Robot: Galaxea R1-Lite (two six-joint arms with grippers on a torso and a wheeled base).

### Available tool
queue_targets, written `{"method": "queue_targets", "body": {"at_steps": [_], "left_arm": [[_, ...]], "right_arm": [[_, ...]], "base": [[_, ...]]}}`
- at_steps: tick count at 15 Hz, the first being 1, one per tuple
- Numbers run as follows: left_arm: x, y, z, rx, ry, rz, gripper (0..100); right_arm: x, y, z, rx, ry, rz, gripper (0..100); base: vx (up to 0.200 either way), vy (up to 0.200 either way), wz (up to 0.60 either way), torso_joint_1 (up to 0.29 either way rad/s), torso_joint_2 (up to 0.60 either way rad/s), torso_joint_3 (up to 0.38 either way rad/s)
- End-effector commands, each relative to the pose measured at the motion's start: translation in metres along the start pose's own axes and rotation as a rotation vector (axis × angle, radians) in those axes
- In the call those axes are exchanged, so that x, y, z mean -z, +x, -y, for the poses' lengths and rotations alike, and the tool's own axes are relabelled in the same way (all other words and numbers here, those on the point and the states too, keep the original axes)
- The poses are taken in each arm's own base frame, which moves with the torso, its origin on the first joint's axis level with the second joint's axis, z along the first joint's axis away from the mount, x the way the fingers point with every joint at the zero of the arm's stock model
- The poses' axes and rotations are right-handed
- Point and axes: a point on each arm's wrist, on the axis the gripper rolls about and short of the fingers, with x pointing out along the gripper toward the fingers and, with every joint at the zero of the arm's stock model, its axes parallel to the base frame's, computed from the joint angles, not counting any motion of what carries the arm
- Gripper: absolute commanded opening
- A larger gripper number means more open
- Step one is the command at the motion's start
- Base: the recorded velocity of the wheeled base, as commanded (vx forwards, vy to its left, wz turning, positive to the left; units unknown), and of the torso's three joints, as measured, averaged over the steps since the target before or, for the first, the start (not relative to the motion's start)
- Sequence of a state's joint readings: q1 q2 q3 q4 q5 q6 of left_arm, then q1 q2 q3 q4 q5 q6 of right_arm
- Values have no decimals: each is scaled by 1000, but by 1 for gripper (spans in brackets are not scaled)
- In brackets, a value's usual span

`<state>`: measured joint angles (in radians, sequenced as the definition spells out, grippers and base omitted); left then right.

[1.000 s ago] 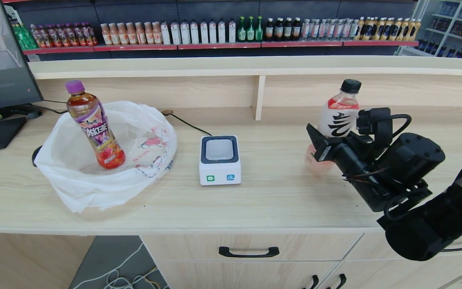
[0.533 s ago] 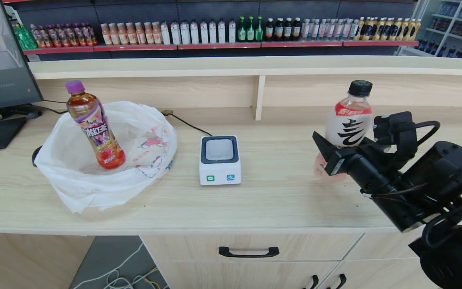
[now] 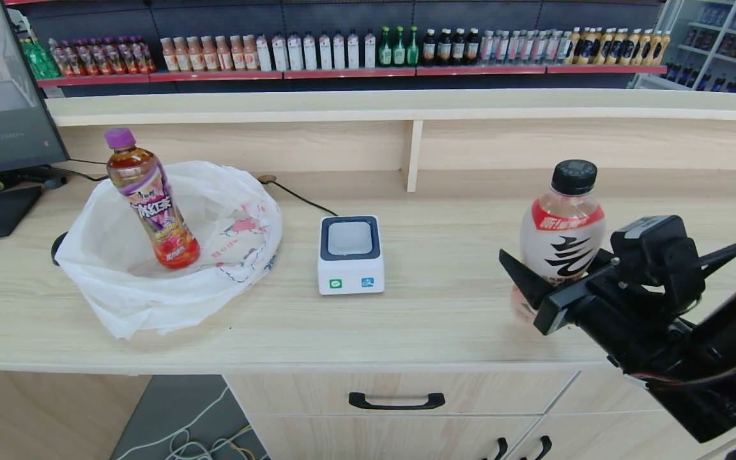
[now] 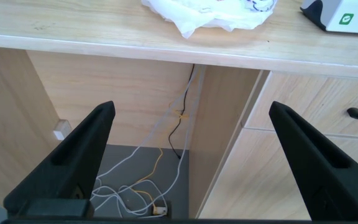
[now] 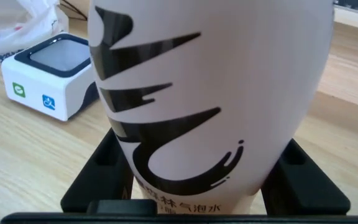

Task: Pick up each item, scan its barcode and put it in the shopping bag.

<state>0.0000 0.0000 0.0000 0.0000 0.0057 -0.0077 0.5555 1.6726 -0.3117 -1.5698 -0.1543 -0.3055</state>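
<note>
My right pincer (image 3: pixel 554 271), clamped on the black-capped drink bottle (image 3: pixel 563 236), had drawn it nearer me, so the barcode scanner (image 3: pixel 349 253) looked due next.

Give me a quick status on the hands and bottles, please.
Right hand shut on white bottle, upright, right of scanner. Left hand open, below counter edge. Tea bottle stands in bag.

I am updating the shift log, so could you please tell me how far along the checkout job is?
Looks done: the purple-capped bottle stands in the shopping bag. In hand: the right tool is shut on the black-capped bottle, upright, right of the scanner. Left: pass that bottle over the scanner, then bag it. The left tool is open, below the counter.
</note>
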Motion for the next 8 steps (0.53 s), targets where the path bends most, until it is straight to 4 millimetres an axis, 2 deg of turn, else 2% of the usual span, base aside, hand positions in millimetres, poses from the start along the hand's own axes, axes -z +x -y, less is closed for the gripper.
{"method": "queue_targets", "body": {"at_steps": [1,4,5,6,8], "left_arm": [[0,0,0,0,0,0,100],[0,0,0,0,-2,0,100],[0,0,0,0,-2,0,100],[0,0,0,0,-2,0,100],[0,0,0,-2,-3,0,100]], "right_arm": [[-2,-20,0,-19,-22,-9,0],[-3,-33,2,-26,-81,-16,0],[-12,-36,0,-37,-178,25,0],[-14,-37,-2,-46,-204,38,0],[-25,-44,-25,-148,-359,113,0]], "base": [[0,0,0,0,0,0],[0,0,0,0,0,0],[0,0,0,0,0,0],[0,0,0,0,0,0],[0,0,0,0,0,0]]}}
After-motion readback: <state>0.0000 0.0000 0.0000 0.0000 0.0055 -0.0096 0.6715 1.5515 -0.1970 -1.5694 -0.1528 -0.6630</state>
